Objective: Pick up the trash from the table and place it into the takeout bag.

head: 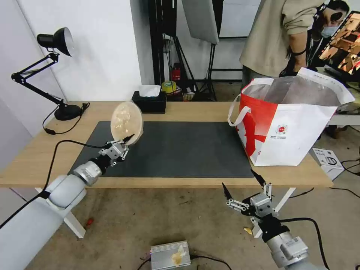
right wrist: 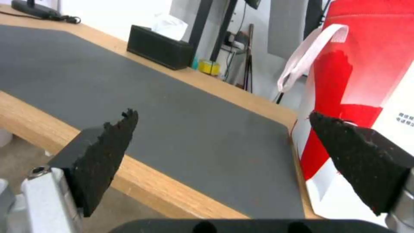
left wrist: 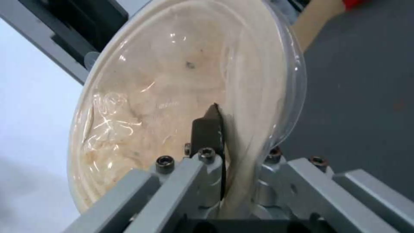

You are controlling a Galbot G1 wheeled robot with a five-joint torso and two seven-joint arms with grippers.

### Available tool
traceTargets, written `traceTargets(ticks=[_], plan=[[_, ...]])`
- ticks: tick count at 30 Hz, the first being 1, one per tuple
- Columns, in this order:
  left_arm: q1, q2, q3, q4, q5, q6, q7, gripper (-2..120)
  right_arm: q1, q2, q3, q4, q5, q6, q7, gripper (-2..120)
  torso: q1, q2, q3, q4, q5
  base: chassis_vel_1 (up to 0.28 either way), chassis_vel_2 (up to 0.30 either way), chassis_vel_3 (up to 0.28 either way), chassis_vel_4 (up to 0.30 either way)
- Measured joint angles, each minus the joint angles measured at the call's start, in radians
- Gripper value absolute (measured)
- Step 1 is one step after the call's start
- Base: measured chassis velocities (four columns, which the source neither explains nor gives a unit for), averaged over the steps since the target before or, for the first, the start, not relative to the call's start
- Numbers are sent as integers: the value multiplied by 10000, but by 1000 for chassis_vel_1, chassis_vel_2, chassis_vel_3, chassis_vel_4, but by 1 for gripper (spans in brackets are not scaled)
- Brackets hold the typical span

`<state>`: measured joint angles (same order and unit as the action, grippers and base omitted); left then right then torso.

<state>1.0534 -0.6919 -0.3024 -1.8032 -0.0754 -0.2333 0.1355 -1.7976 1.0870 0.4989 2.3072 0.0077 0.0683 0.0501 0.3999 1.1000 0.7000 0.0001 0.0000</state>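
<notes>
Rim of the light, flimsy beige paper-pulp bowl (head: pixel 126 122) is pinched between the left gripper (head: pixel 125 143) fingers, likely flexing; right gripper (head: pixel 243 185) is spread wide.

left arm stretched forward and up over the surface, left hand (head: pixel 125 144) raised, fingers clamped on the beige bowl (head: pixel 126 122) rim, bowl held on edge; right arm low in front of the surface edge, right hand (head: pixel 242 184) wide open, holding nothing

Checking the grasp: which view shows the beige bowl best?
The left wrist view: the beige bowl shows close, its rim pinched by the left gripper. The head view shows it small and tilted; the right wrist view faces the takeout bag.
</notes>
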Motion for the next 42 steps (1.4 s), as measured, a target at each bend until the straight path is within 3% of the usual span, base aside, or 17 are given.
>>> traceTargets(ticks=[9,18,22,24,26,28,30,32,42], plan=[[573,73,-706,-1016,-103,-306,-62,3,0,0,0,0,0,0,0,100,0,0,-1,-1,0,0,0,0,0],[-723,584,0,-1473,-390,-99,-209,3,0,0,0,0,0,0,0,100,0,0,0,0,0,0,0,0,0],[-2063,719,929,-1133,-418,-37,-293,3,0,0,0,0,0,0,0,100,0,0,0,-2,1,0,0,0,0],[-3244,683,1807,-785,-415,-37,-320,3,0,0,0,0,0,0,0,100,1,0,0,-2,2,0,0,0,0],[-3601,646,2102,-678,-413,-37,-328,3,0,0,-1,0,0,0,0,100,1,0,0,-1,1,0,0,0,0],[-4519,501,2992,-407,-411,-37,-373,3,0,0,-1,0,1,0,0,100,1,0,0,-1,0,0,0,0,0],[-4731,464,3197,-341,-411,-36,-390,3,0,0,0,0,1,0,0,100,1,0,0,-1,-1,0,0,0,0],[-5969,212,4385,114,-416,-25,-512,3,0,0,0,0,0,0,0,100,1,0,1,-2,1,0,0,0,0],[-9225,-643,7064,1806,-561,-227,-583,3,0,0,1,0,0,0,1,100,2,-1,1,0,1,0,0,0,0]])
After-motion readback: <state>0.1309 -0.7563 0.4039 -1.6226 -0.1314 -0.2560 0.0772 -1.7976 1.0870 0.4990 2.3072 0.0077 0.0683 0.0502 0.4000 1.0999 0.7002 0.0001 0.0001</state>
